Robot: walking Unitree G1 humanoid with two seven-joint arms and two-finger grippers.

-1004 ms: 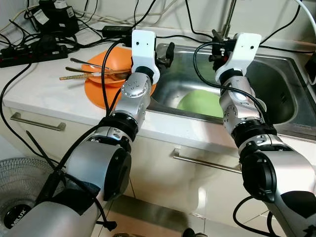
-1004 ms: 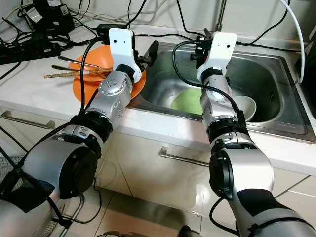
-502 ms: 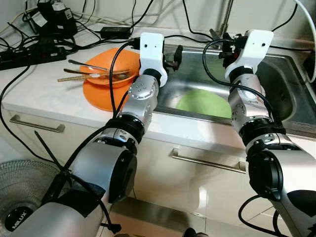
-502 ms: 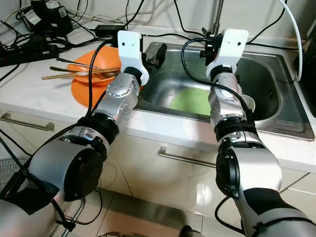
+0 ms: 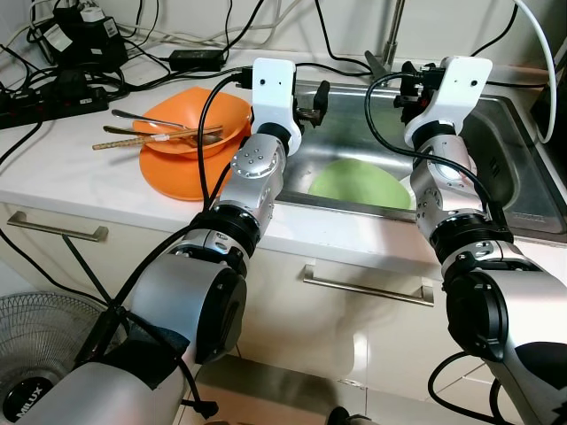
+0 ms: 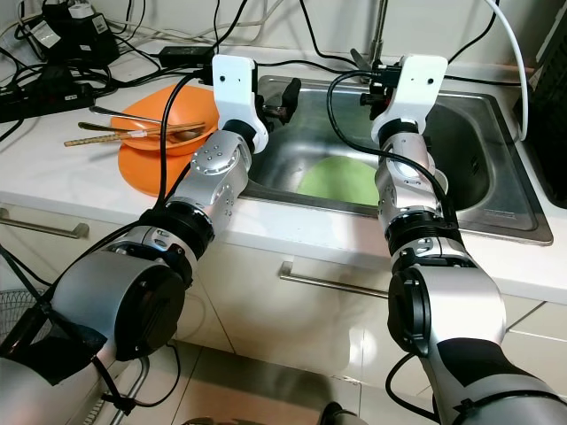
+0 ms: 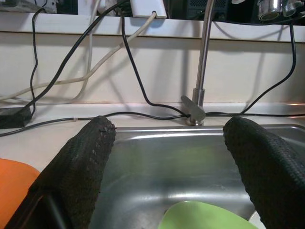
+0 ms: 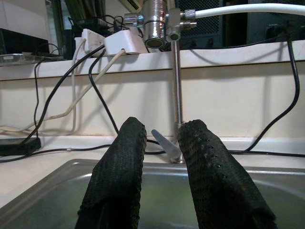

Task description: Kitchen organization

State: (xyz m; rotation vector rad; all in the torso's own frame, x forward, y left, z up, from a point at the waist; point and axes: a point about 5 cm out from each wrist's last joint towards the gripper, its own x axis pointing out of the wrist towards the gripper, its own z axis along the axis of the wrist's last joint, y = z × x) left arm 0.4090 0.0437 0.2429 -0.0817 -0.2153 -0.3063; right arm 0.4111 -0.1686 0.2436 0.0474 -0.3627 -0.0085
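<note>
The green plate [image 5: 359, 184] lies flat on the bottom of the steel sink [image 6: 483, 190], below and ahead of both end effectors, a little nearer the left one. It looks like a thin, rigid dish, probably light plastic or melamine, and likely slick if the basin is wet; lying flush on the metal, it offers no gap under its rim, so I judge the best hold is on the rim edge, one finger tipped under and the other on top, after tilting it against the sink wall. The left end effector [image 7: 167, 157] hangs over the sink's near-left corner with its fingers [image 7: 78, 162] spread wide apart, nothing between them, the plate's edge visible just below. The right end effector [image 8: 162, 162] is held higher, pointed toward the faucet [image 8: 175, 81], its two fingers [image 8: 119, 167] close together but with a narrow gap, gripping nothing. Beside the left end effector, out on the white tabletop [image 5: 80, 177], stand stacked orange bowls [image 5: 190, 133] with chopsticks [image 5: 146, 135] laid across the top; those are loose and would slide off if the bowls were tipped. Behind them, a tangle of black cables [image 5: 53, 80] and a power strip crowd the tabletop's back edge.
</note>
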